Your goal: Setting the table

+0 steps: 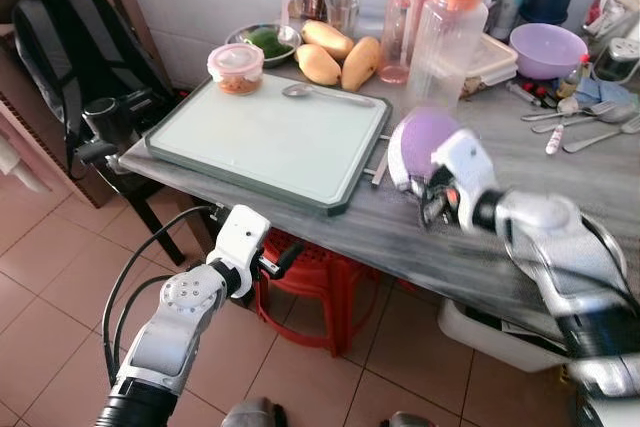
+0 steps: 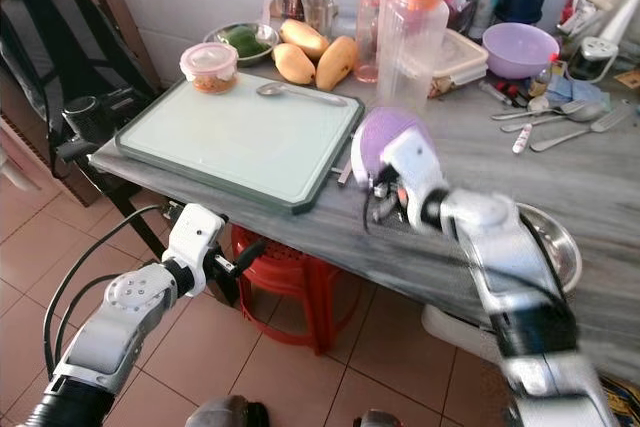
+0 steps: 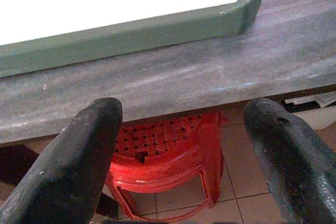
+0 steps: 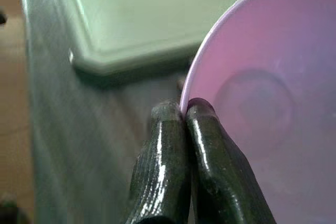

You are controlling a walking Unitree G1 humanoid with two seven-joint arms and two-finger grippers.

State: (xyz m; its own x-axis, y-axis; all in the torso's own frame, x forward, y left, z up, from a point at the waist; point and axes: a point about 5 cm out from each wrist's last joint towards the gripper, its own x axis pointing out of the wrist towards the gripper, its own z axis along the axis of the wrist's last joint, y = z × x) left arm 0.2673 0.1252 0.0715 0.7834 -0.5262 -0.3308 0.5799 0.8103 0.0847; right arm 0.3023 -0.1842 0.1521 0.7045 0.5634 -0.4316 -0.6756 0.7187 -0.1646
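The right claw [image 4: 185, 114] pinches the rim of a purple bowl [image 1: 425, 142] near the desk's [image 1: 420, 227] front edge, probably to place it on the green tray [image 1: 270, 137], while the left claw [image 3: 184, 145] hangs spread below.

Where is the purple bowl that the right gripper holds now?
The purple bowl is pinched at its rim by the right gripper, above the grey table, just right of the green tray.

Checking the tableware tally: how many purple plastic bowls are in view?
2: one purple plastic bowl pinched by its rim in the right gripper beside the green tray; another purple bowl at the table's back.
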